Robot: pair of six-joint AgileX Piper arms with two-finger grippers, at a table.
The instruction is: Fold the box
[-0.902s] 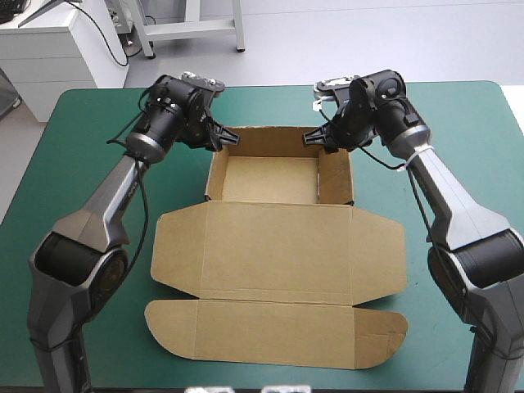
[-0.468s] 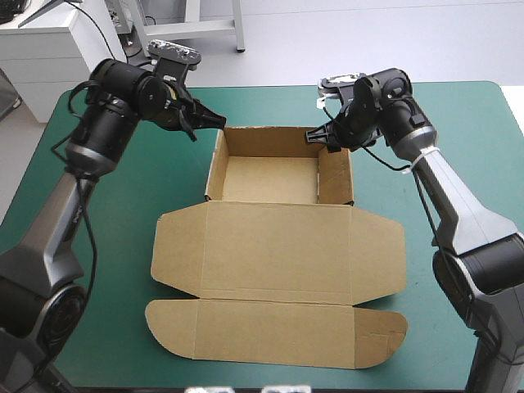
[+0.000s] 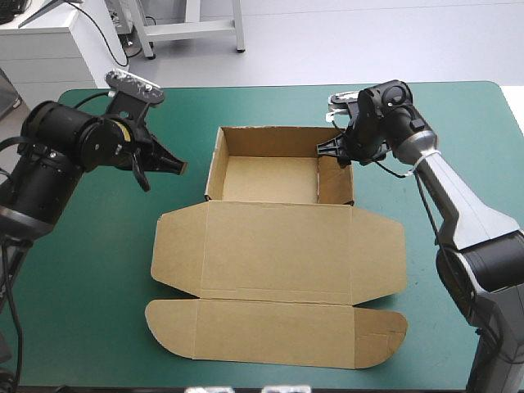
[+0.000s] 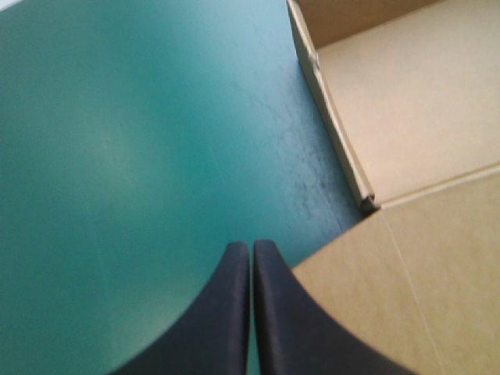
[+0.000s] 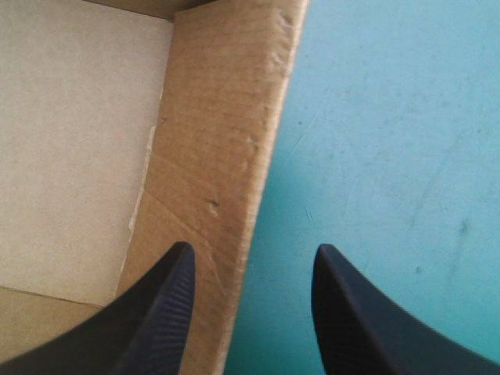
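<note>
The box (image 3: 278, 254) lies at the middle of the counter (image 3: 90, 278), its long axis running from the far edge toward the robot: the tray (image 3: 270, 180) points to the far edge, the lid (image 3: 278, 246) lies flat on the near side of it, and the tuck flap (image 3: 274, 332) comes nearest the robot. The left arm (image 3: 57, 155) is raised to the left of the tray, well apart from it, over bare teal-green cover (image 4: 117, 141); the left jaws are closed, the black fingers (image 4: 234, 312) meeting in one point aimed toward the tray's left wall (image 4: 332, 133) (its near corner and a side flap of the lid show just ahead in the left wrist view). The right arm (image 3: 442, 180) reaches in to the tray's far right corner. The right jaws are open and grip nothing: they straddle the right wall (image 5: 226, 156), one finger (image 5: 156, 312) on the tray's side and the other over the cover outside. The board is plain brown, the tray's four walls stand upright, the lid's side flaps and the tuck flap have rounded ends, and the right wall's upper edge carries small dents.
</note>
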